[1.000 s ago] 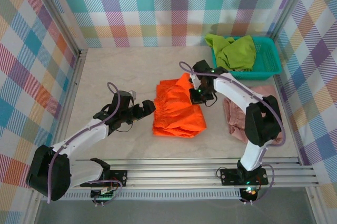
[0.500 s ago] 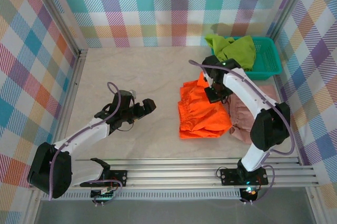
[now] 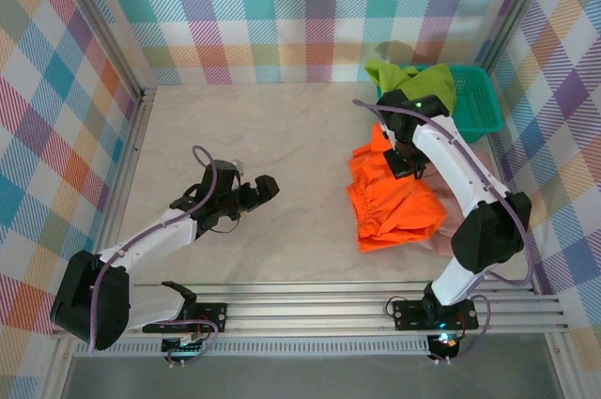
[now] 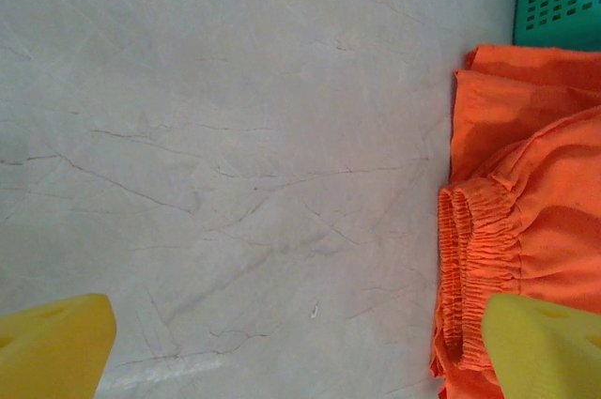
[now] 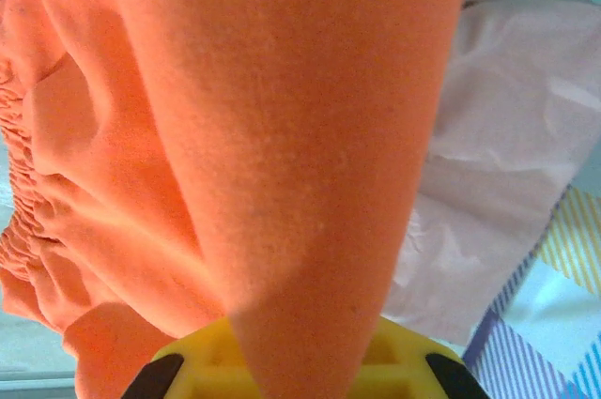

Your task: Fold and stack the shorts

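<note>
Three shorts are in the scene. The orange shorts (image 3: 394, 204) lie crumpled right of centre on the table (image 3: 282, 136), with the gathered waistband toward the near left. One far corner is lifted and pinched in the right gripper (image 3: 410, 165), whose jaws are pressed together on the cloth. In the right wrist view the orange fabric hangs straight out of the yellow fingers (image 5: 202, 361).

The orange pair partly overlaps the pink shorts (image 5: 498, 155), which lie flat beneath it and just to its right, with only their right and near edges showing.

The green shorts (image 3: 419, 85) are bundled in the one teal mesh basket (image 3: 481, 104) at the far right corner, a fold spilling over its left rim.

There are two arms. The left gripper (image 3: 266, 189) is over bare table left of centre, well apart from the orange pair, its jaws spread wide with nothing between them. Its two yellow fingertips (image 4: 56, 347) frame the marbled surface in the left wrist view, with the orange waistband near the right one.

Plaid walls (image 3: 282, 14) in many colours close in the table on the left, far and right sides.
</note>
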